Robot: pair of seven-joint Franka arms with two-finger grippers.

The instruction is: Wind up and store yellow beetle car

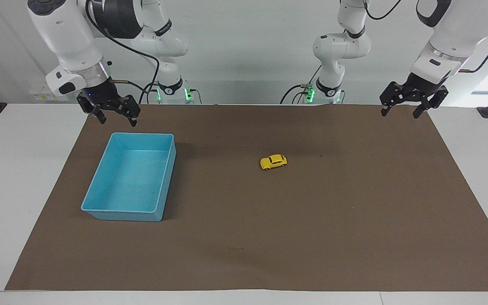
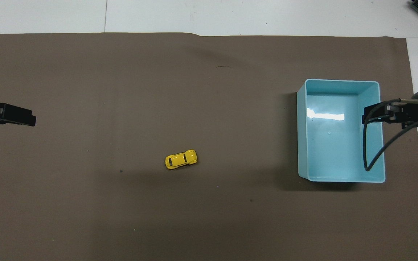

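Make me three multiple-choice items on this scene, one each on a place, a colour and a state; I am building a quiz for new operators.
1. Where is the yellow beetle car?
A. In the bin
B. On the brown mat
C. In a gripper

2. What colour is the bin?
A. Light blue
B. Red
C. Green

3. How does the right gripper stand?
A. Shut on the car
B. Resting in the bin
C. Open, holding nothing

Key: 1 B, the car sits on the mat apart from bin and grippers. 2 A, its walls and floor are light blue. 3 C, its fingertips stand apart high above the bin, and the left gripper's are apart too.
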